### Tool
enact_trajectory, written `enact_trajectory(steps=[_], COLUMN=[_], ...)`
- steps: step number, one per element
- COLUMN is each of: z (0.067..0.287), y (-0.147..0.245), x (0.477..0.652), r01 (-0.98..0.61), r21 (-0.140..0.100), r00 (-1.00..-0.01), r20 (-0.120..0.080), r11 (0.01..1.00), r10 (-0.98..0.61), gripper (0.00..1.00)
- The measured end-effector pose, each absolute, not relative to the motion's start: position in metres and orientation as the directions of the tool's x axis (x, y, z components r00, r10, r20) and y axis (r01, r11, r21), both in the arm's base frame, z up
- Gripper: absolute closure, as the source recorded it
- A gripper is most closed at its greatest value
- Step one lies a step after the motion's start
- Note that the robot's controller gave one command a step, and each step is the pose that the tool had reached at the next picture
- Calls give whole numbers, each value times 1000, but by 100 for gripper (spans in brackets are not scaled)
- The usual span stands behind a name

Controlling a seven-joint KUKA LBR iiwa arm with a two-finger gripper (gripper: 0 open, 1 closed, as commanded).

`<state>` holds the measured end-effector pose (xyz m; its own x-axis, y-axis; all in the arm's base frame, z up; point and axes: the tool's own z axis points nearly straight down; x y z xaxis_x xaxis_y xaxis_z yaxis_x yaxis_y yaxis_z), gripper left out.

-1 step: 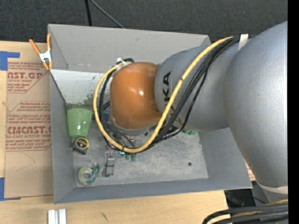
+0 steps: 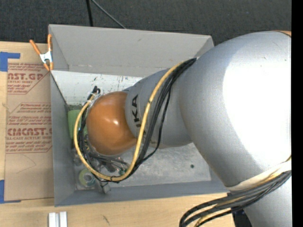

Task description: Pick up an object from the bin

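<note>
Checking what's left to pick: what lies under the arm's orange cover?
A pale green block pokes out at the orange cover's left edge; a greenish ring lies near the bin's lower-left corner. Whatever sits directly beneath is covered.

Looks like a robotics lab to me. There's a huge silver industrial arm [image 2: 236, 117] with black and yellow cables [image 2: 161, 82] running along it, leaning into a scuffed grey metal bin [image 2: 128, 44] that sits on a plain wooden bench [image 2: 142, 207], with dark carpet-like flooring [image 2: 189, 8] behind it all.
</note>
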<state>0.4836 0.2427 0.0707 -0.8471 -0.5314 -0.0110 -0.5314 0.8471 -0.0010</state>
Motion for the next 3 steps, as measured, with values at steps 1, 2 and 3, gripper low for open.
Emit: enact_trajectory(steps=[1, 2, 3], z=[101, 99, 70], y=[248, 244, 246], x=[483, 479, 480], r01=[-585, -722, -854], r21=[0, 1, -2], r00=[-811, -692, -521], r20=[-4, -1, -3], r11=[811, 692, 521], r10=[-585, -722, -854], gripper=[0, 0, 0])
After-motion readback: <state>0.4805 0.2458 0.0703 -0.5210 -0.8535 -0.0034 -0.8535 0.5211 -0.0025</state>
